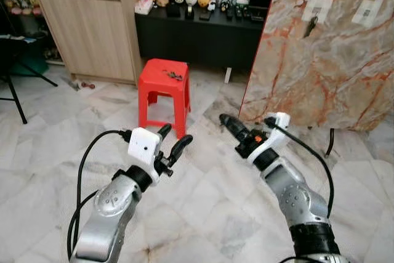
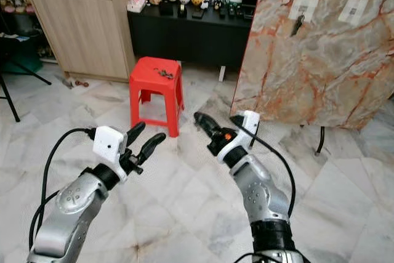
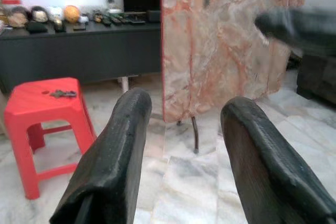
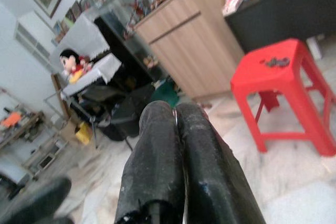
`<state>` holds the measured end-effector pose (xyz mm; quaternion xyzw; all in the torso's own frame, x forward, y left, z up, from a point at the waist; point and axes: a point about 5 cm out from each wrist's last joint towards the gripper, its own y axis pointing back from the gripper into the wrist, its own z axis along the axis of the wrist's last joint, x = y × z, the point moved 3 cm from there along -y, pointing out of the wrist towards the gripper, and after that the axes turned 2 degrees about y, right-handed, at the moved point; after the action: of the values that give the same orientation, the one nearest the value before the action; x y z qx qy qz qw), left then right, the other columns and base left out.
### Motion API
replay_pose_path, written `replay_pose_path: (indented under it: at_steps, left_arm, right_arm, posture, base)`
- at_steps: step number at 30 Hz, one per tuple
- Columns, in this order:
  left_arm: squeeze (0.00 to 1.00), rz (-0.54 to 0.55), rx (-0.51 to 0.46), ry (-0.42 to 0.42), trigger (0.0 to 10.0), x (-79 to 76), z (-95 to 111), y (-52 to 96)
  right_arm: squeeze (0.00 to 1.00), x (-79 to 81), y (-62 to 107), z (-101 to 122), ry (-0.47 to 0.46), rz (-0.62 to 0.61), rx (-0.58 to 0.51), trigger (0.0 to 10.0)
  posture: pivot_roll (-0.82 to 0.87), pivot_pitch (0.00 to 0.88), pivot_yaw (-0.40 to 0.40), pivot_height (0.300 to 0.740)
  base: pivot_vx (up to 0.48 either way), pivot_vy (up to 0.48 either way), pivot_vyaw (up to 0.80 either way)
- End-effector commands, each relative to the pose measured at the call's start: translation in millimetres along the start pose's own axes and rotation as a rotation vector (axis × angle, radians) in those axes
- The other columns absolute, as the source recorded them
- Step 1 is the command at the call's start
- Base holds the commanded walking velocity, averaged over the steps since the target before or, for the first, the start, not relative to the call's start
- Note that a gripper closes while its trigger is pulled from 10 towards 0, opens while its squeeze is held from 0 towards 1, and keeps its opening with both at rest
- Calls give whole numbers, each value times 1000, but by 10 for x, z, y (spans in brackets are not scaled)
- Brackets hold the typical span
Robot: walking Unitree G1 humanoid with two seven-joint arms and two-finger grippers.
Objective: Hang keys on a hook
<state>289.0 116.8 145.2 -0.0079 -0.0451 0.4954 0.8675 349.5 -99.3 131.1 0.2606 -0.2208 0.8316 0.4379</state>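
A: Where are the keys [image 1: 174, 76] found?
B: On the red stool [image 1: 161, 84], close together. The left claw [image 1: 173, 140] is spread, the right claw [image 1: 225, 121] pressed together; the stool should be approached first.

— How many stools do you see?
— One red stool [image 1: 163, 78], with one bunch of keys [image 1: 174, 76] on its seat.

— And panels?
— One marble-patterned panel [image 1: 320, 60], carrying three pale hook plates [image 1: 317, 7]; one dark key [image 1: 310, 26] hangs from the nearest plate.

— Your own tools?
— Two: my left gripper [image 1: 173, 142] and my right gripper [image 1: 226, 122], two black fingers each.

— Furniture behind?
— One wooden cabinet [image 1: 92, 23] and one black sideboard [image 1: 197, 38]; the small figurines on it I cannot count surely.
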Motion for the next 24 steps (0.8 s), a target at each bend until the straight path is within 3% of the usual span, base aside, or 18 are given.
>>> replay_pose_path:
  at_steps: [1,5,11,15,18,20,24]
  left_arm:
    - [0,-50,9,-15,10000,-64,25,12]
    - [0,-124,34,-15,10000,-127,35,-3]
    - [0,-116,10,17,10000,-196,46,-97]
    - [0,-159,-15,72,10000,-394,95,-180]
    - [0,-174,-16,89,10000,-434,103,-187]
    - [0,-181,-12,93,10000,-458,91,-191]
    - [0,-185,-9,112,10000,-468,83,-203]
  right_arm:
    - [0,-15,-36,124,-16,-19,-62,10000]
    - [0,-47,-103,114,-61,-107,-98,10000]
    - [0,38,-149,5,-96,-119,-90,10000]
    - [0,163,-140,-82,-206,-138,-102,10000]
    - [0,180,-124,-99,-252,-155,-109,10000]
    - [0,190,-103,-133,-285,-161,-100,10000]
    - [0,261,-81,-243,-263,-152,-17,10000]
  posture:
    - [104,0,-96,740]
    - [110,0,-94,740]
    - [111,0,-89,740]
    - [88,0,-62,740]
    - [80,0,-54,740]
    - [77,0,-51,740]
    - [62,0,-43,740]
  base:
    - [0,0,0]
    - [0,0,0]
    - [0,0,0]
    - [0,0,0]
    - [0,0,0]
    - [0,0,0]
    - [0,0,0]
